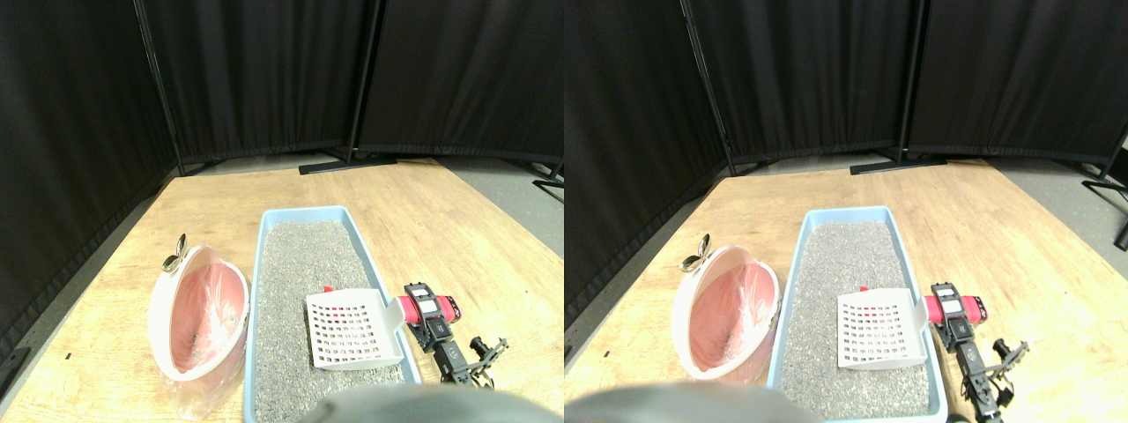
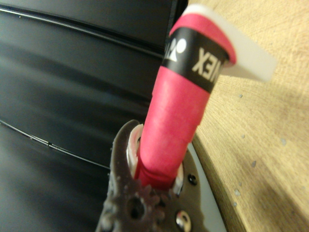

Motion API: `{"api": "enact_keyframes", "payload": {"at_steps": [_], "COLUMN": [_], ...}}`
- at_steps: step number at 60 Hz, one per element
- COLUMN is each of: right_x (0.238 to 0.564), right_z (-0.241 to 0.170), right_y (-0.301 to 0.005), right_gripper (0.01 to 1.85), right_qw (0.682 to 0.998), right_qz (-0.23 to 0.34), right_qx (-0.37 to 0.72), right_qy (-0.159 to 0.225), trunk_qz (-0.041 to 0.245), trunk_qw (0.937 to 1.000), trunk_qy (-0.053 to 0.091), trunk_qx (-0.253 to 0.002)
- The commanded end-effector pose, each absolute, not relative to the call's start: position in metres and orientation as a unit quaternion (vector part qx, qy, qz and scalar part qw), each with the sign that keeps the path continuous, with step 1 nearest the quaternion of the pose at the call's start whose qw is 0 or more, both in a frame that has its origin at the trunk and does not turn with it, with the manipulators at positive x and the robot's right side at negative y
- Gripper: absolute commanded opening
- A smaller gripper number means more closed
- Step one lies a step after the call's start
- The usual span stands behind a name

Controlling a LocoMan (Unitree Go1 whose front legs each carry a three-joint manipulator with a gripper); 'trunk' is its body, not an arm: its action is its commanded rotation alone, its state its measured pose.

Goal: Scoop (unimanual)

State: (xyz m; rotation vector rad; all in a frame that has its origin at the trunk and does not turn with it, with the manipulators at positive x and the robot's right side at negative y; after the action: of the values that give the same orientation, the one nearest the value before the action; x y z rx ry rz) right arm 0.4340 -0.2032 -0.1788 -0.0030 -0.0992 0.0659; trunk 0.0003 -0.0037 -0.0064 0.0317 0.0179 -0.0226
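One light-blue plastic litter tray (image 1: 262, 291), one white slotted scoop (image 1: 352, 329), one pink plastic-lined bin (image 1: 198, 317), one metal spoon (image 1: 174, 256).

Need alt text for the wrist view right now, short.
The end effector grips the base of a thick red-wrapped scoop handle, which fills the middle of the frame and ends at the white scoop. Wooden tabletop lies on one side, black curtain on the other.
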Motion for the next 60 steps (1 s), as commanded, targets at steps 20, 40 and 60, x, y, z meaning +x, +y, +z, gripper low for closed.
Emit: {"api": "enact_keyframes", "payload": {"at_steps": [20, 40, 60], "right_x": [0.432, 0.455, 0.477], "right_z": [-0.126, -0.101, -0.082], "right_y": [-0.214, -0.229, -0.234], "right_gripper": [0.05, 0.05, 0.05], "right_qw": [0.979, 0.974, 0.966], "right_qz": [0.065, 0.052, 0.075], "right_qx": [-0.093, -0.142, -0.197], "right_qy": [-0.167, -0.166, -0.151], "trunk_qz": [-0.008, -0.005, 0.002], "trunk_qw": [1.0, 1.0, 0.9999], "trunk_qy": [0.004, 0.003, -0.001], "trunk_qx": [-0.002, -0.003, -0.011]}}
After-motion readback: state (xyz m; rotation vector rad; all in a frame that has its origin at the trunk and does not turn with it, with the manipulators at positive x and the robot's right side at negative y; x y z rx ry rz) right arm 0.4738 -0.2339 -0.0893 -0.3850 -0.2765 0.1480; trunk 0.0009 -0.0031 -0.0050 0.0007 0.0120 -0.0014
